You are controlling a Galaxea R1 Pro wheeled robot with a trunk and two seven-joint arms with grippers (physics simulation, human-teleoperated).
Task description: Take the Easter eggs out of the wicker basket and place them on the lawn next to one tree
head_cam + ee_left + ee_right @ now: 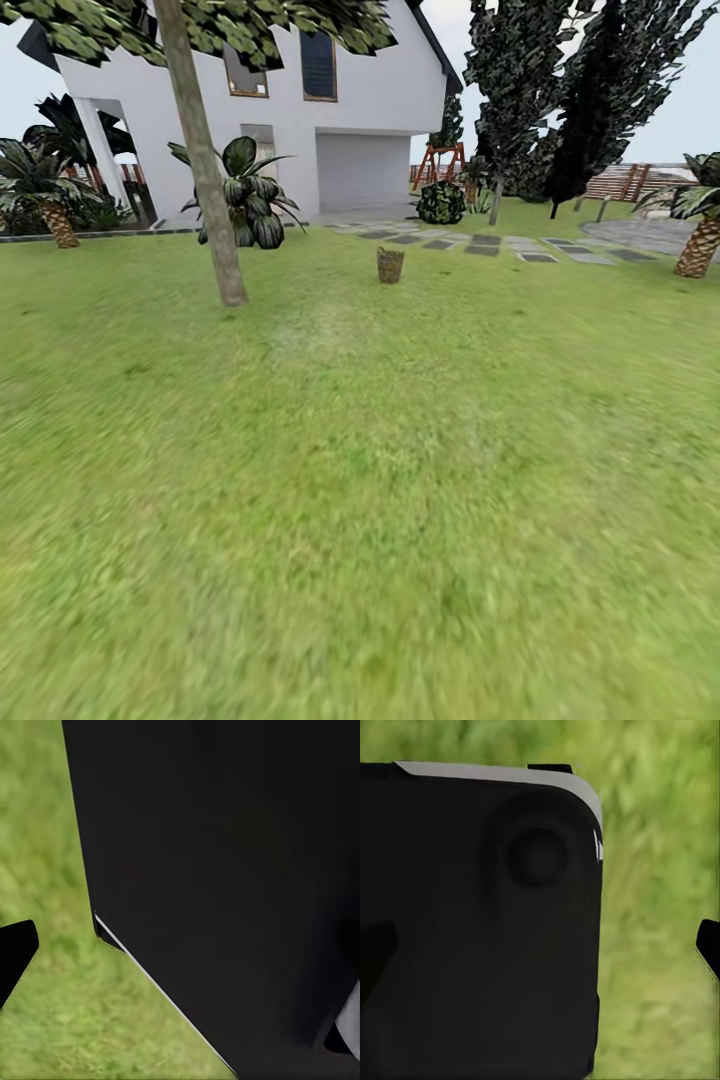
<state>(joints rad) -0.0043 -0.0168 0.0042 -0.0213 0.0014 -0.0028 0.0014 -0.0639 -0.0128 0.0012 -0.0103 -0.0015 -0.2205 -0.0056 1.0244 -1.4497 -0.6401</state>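
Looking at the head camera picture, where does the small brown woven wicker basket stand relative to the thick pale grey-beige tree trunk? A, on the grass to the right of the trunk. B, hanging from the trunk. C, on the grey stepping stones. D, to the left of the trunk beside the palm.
A: the small brown wicker basket stands on the green lawn, right of the pale grey-beige tree trunk and short of the grey stepping stones.

A white house (pixel 300 110) with dark windows (pixel 318 62) stands beyond the grass; grey stepping stones (pixel 480 245), palms (pixel 45 190) and tall dark trees (pixel 560 90) under pale daylight
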